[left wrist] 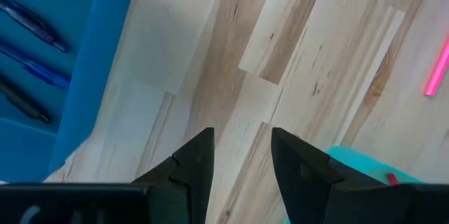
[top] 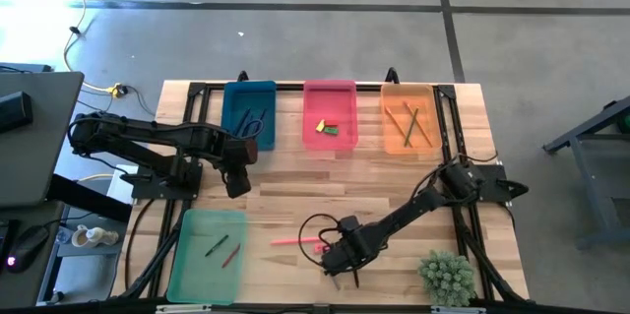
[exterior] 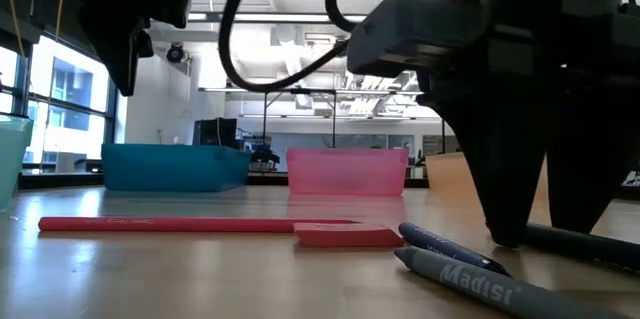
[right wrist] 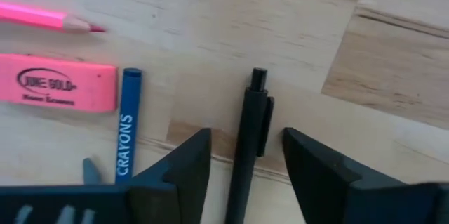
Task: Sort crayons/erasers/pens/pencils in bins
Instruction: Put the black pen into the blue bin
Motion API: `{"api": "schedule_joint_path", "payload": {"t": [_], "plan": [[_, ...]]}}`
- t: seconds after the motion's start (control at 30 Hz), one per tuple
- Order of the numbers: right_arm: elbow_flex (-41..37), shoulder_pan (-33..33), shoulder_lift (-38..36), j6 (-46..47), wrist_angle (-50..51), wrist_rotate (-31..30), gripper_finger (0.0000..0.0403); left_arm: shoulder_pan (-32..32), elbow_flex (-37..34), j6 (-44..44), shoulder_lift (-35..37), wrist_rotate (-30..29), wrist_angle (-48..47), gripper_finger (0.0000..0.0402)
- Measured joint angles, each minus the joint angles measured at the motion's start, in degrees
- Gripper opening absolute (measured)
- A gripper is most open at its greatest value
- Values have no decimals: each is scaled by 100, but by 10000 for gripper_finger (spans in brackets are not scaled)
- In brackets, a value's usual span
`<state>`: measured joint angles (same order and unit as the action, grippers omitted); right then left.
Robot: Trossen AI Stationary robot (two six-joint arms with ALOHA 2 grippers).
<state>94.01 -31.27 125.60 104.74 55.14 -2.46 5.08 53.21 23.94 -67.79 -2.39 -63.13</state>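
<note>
My right gripper points down at the table's near middle, open. Its fingers stand on either side of a black pen that lies flat on the wood, a little apart from it. Beside the pen lie a blue crayon, a grey crayon, a pink eraser and a pink pencil. My left gripper hangs open over bare wood between the blue bin and the light green bin.
The blue bin holds pens, the pink bin a yellow and a green eraser, the orange bin pencils, the light green bin two crayons. A small green plant stands near the right front corner. Black frame rails run along the table's sides.
</note>
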Motion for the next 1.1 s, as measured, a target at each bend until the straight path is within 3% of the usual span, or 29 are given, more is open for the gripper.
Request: {"api": "schedule_joint_path", "payload": {"t": [0.3, 0.57, 1.1], "plan": [[-1, 2, 4, 40, 219, -9, 88, 0, 0, -7, 0, 0, -2, 131], [3, -2, 8, -30, 426, -51, 44, 0, 0, -9, 0, 3, -4, 131], [-6, -244, 11, -19, 547, -133, 35, 0, 0, -162, 0, 24, -4, 133]]}}
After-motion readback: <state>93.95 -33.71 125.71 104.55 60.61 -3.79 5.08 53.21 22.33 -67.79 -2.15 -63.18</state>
